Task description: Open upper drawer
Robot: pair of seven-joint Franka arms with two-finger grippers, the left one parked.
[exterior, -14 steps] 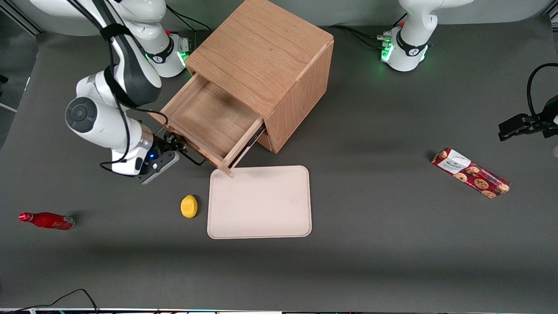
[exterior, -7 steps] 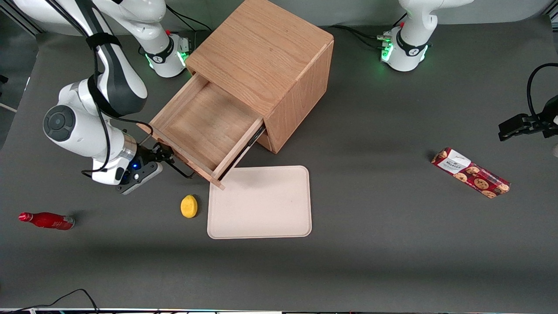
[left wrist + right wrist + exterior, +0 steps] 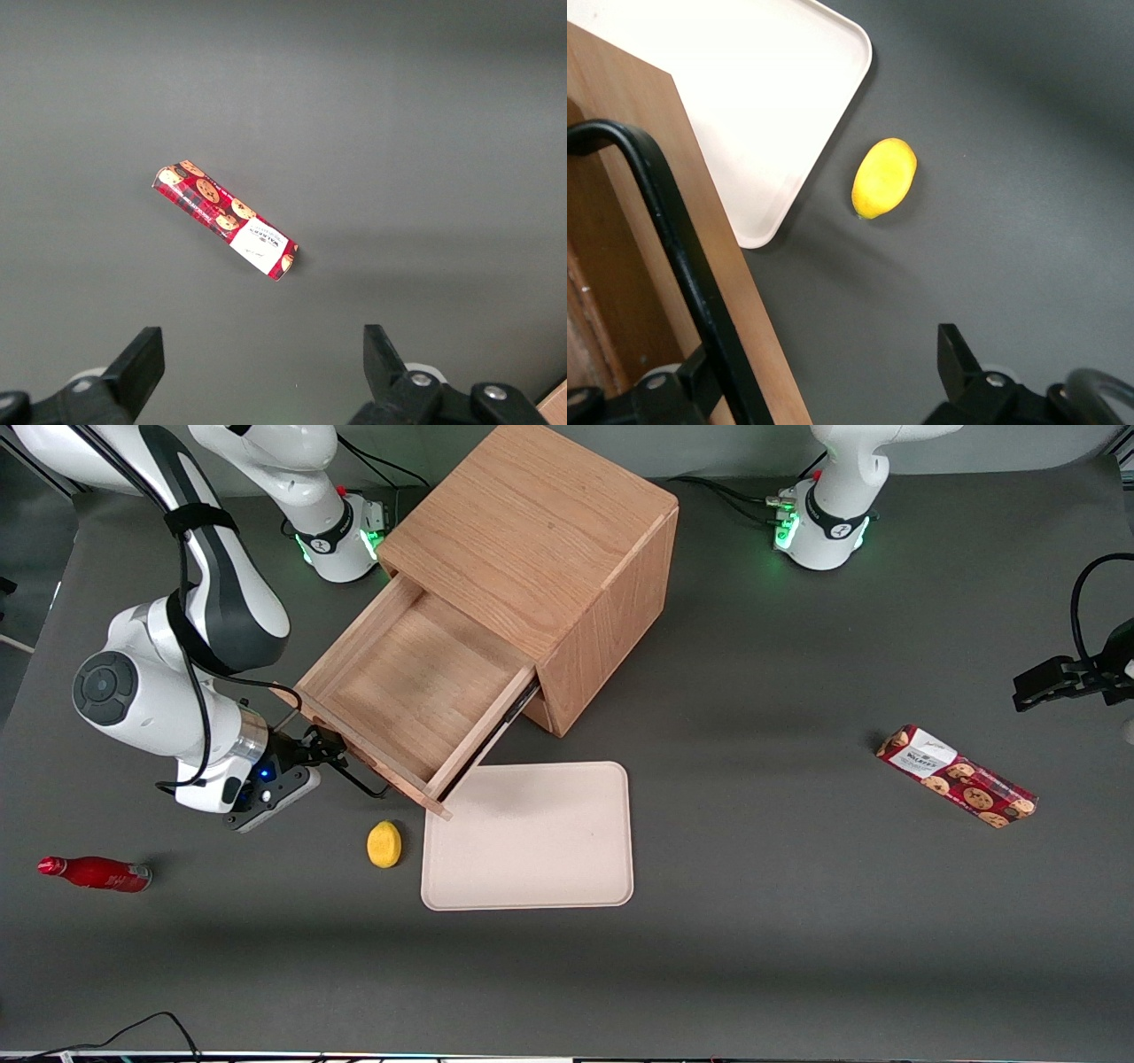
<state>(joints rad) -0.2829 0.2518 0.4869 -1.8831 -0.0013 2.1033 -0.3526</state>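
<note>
One relation decides the next move: the upper drawer's [image 3: 403, 691] black bar handle [image 3: 673, 266] lies inside the gripper [image 3: 321, 751], close against one finger. The gripper's fingers are spread wide and clamp nothing. The drawer stands well out of the oak cabinet [image 3: 532, 540], which sits near the bench edge where the arms are mounted. The drawer front faces diagonally toward the bench's front corner at the working arm's end, and the handle's long axis runs along that front, crosswise to the pull. Judging by the exposed drawer floor, the opening looks nearly complete.
</note>
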